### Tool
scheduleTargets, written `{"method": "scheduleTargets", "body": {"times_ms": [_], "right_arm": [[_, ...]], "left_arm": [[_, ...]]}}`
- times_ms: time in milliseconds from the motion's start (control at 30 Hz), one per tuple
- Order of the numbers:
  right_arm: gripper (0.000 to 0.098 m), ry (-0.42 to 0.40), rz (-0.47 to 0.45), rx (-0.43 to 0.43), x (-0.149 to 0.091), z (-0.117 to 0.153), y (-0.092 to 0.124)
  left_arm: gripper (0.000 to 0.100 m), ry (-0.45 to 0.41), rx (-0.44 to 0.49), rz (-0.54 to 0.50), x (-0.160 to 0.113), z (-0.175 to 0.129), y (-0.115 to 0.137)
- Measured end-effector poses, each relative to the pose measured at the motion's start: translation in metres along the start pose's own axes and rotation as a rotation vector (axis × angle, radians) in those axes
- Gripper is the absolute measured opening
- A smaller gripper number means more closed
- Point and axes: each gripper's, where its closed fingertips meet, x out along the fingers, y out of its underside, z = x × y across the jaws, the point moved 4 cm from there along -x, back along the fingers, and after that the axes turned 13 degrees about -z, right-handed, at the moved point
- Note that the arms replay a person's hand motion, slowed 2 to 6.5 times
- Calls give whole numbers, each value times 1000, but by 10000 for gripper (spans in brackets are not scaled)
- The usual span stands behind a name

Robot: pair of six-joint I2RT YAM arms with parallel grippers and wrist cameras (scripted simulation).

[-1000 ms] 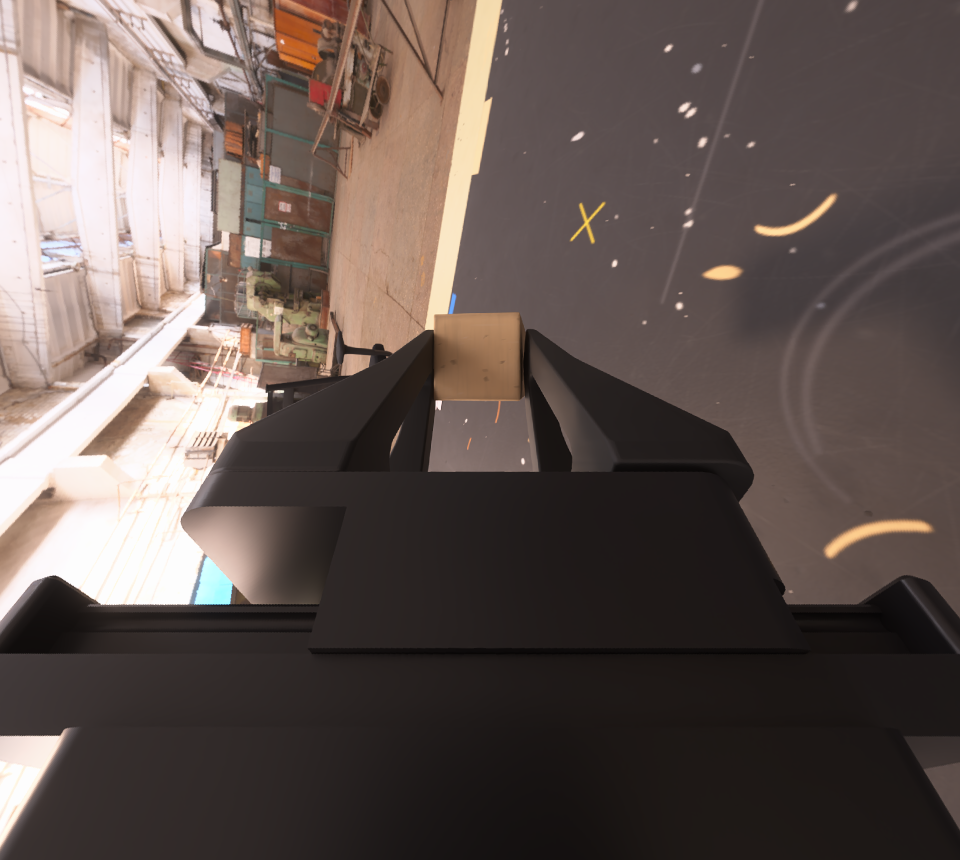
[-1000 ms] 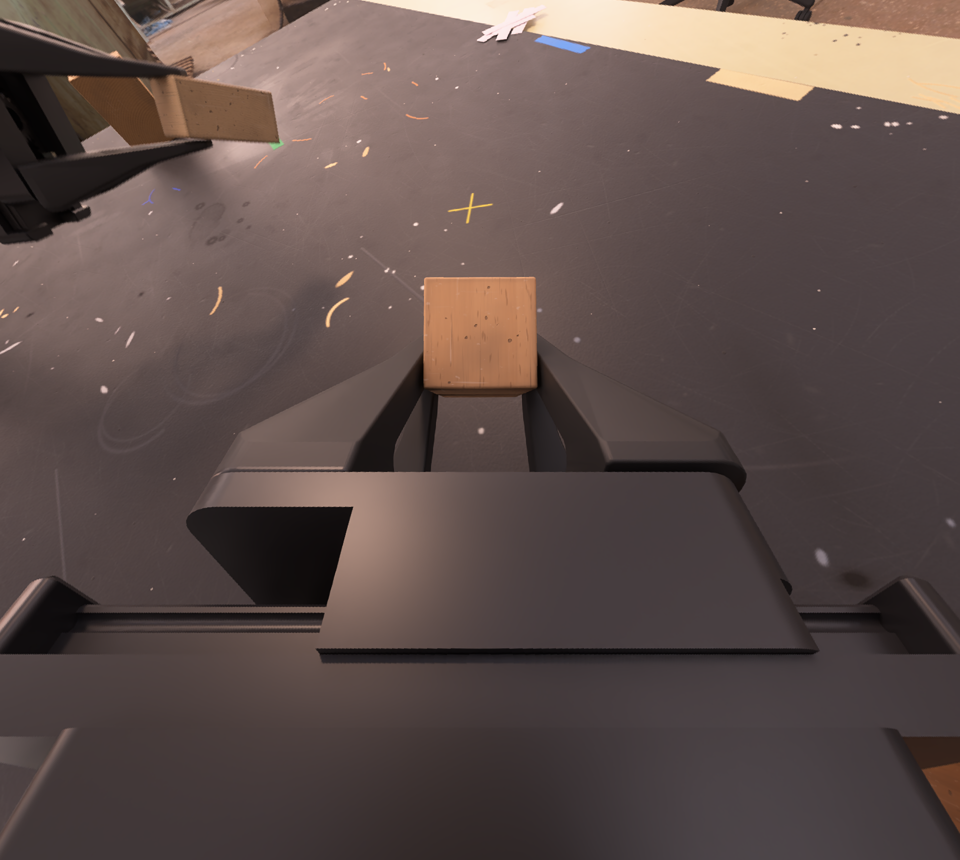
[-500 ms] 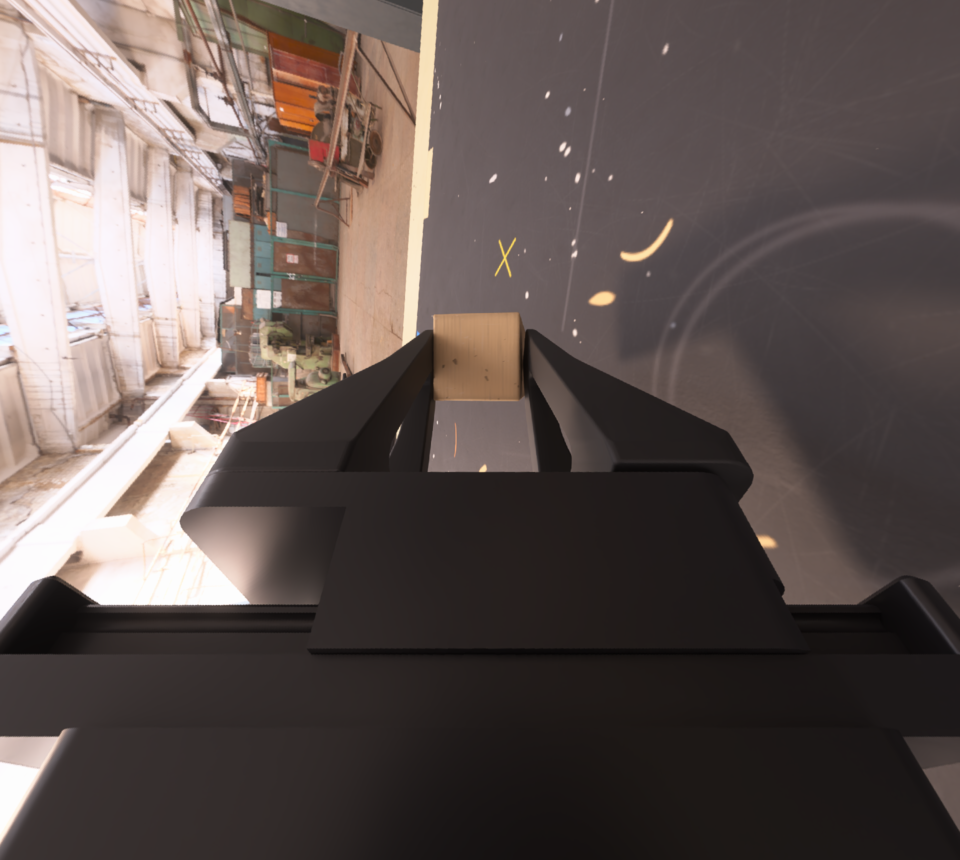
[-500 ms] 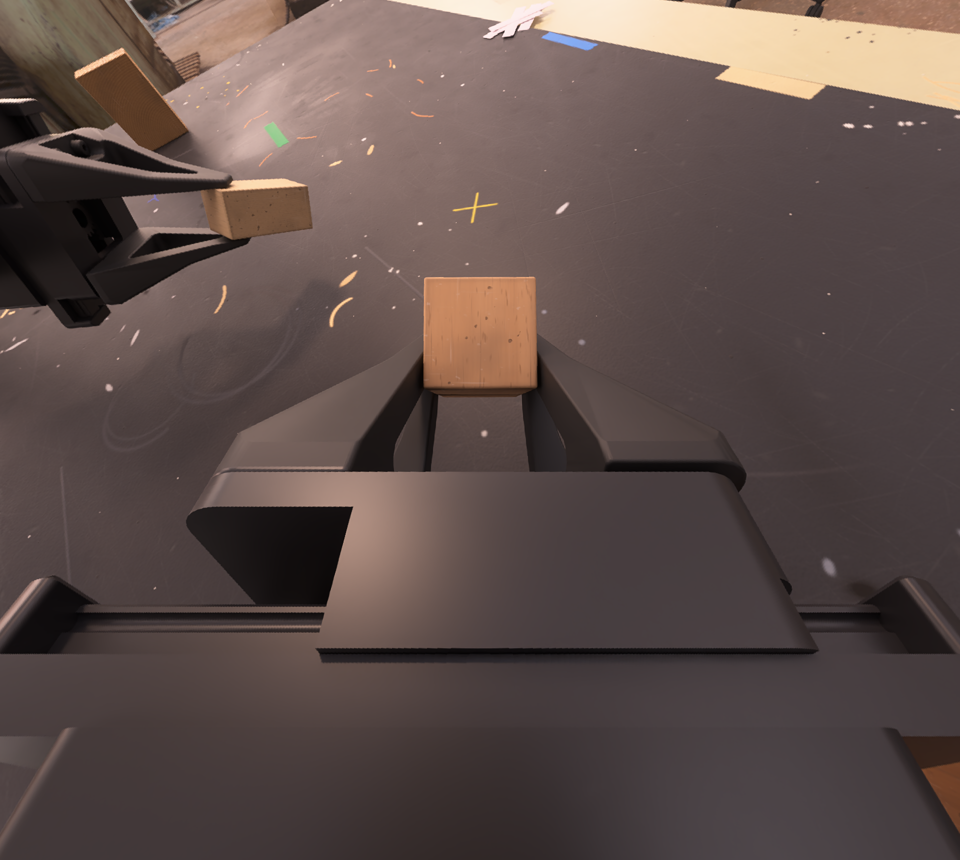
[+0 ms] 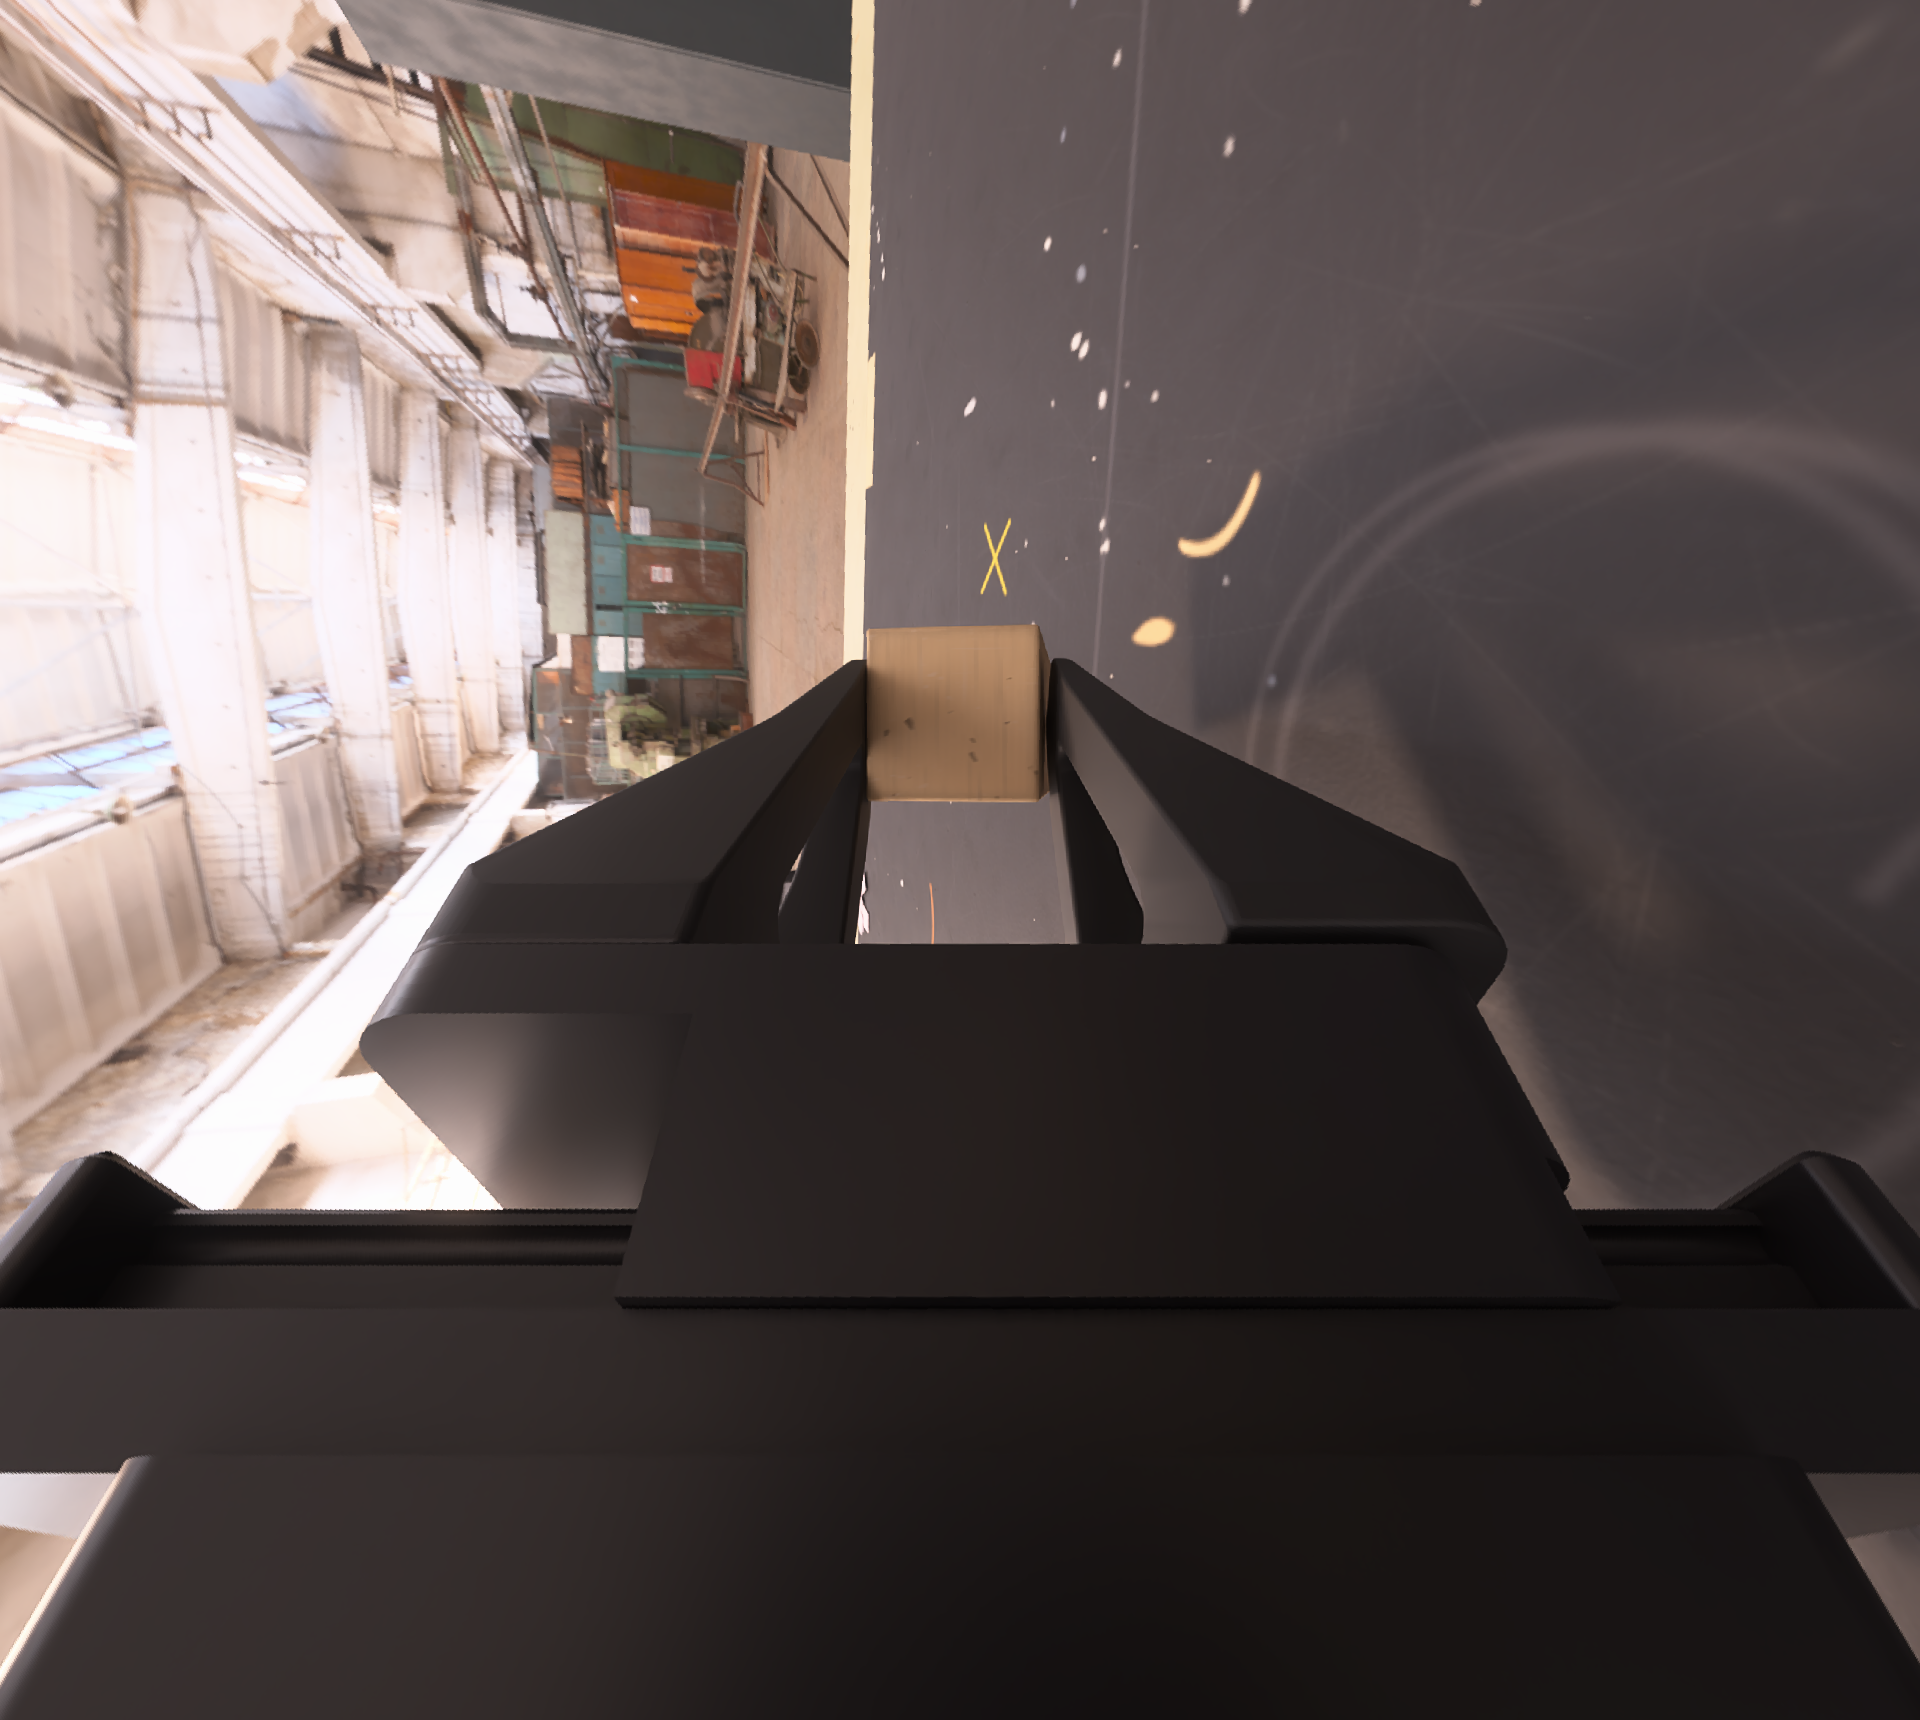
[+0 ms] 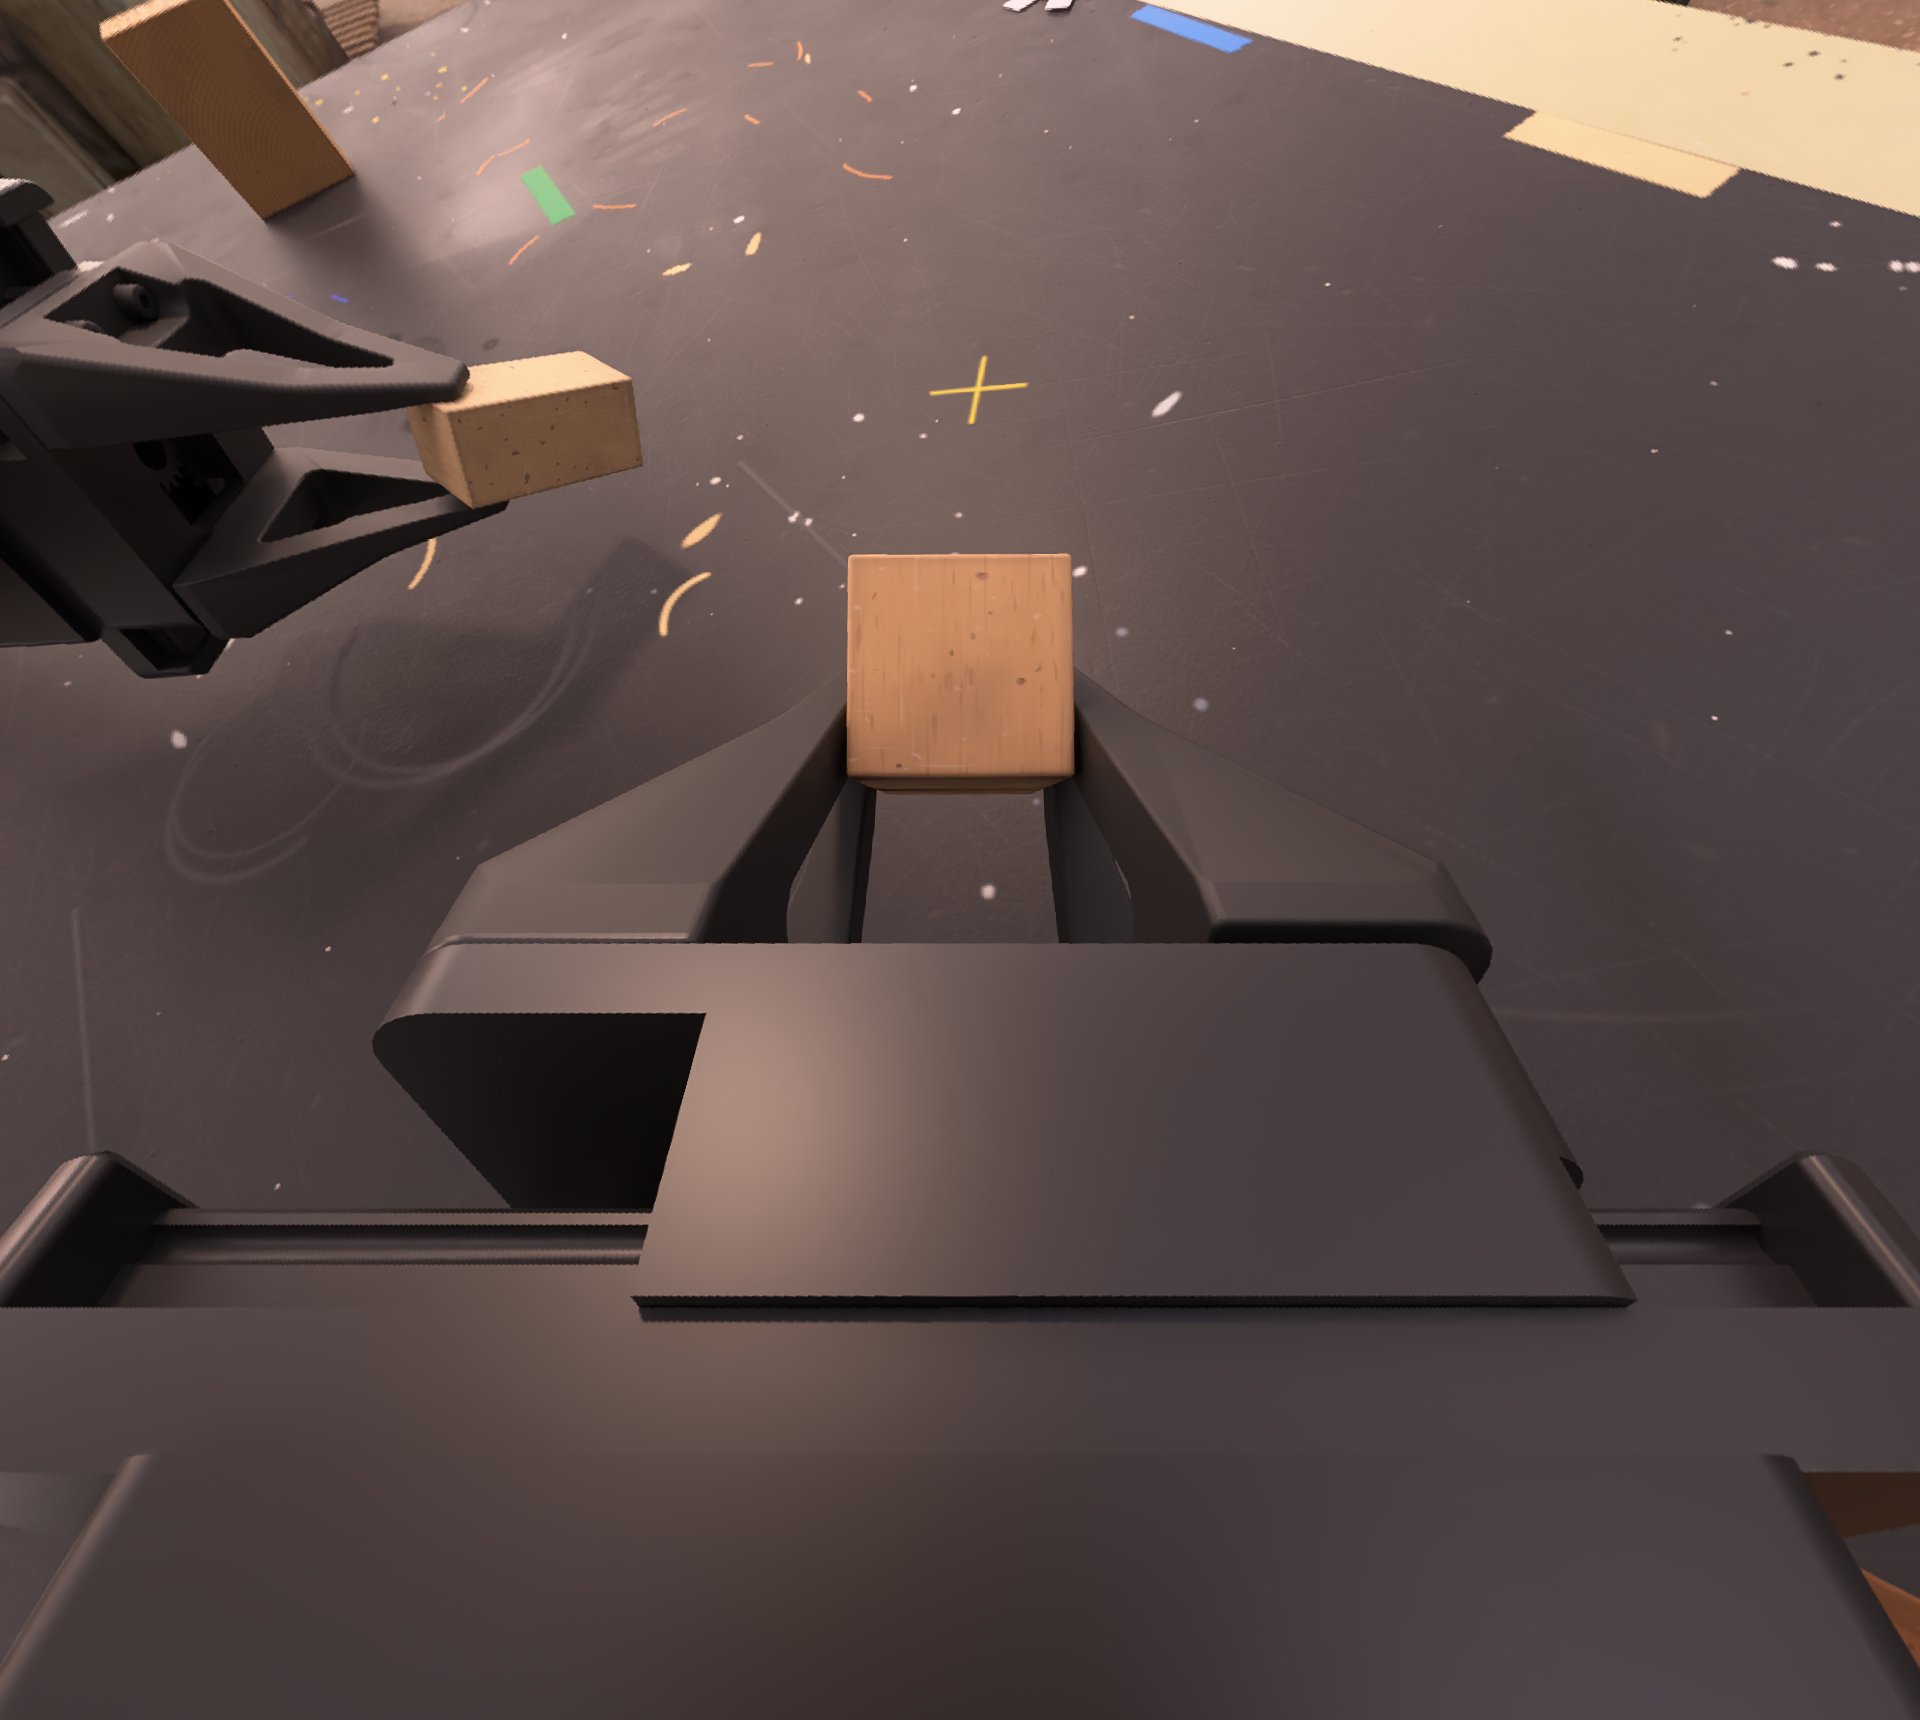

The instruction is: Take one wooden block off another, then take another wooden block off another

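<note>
In the left wrist view, the left gripper (image 5: 953, 725) is clamped on a pale wooden block (image 5: 953, 714), one finger pressed to each side of it, and the block's end pokes out beyond the tips. The camera is rolled sideways, so the dark table (image 5: 1455, 216) fills the right of the frame, with a yellow cross mark (image 5: 995, 558) just past the block. In the right wrist view, the right gripper (image 6: 958, 725) grips a second, pinker wooden block (image 6: 959, 668) between its fingers, held above the table. At far left, the left gripper holds its pale block clear of the surface. A third wooden block (image 6: 223, 96) stands at the far left corner of the table, leaning in this view, well apart from both grippers.
</note>
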Motion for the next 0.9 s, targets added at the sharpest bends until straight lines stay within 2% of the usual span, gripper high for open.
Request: {"method": "scheduleTargets", "body": {"times_ms": [400, 900], "right_arm": [[265, -80, 45, -79, 15, 21, 5], [265, -320, 85, -141, 40, 71, -1]], "left_arm": [[283, 46, 190, -25, 2, -21, -4], [283, 59, 216, -42, 2, -24, -7]]}}
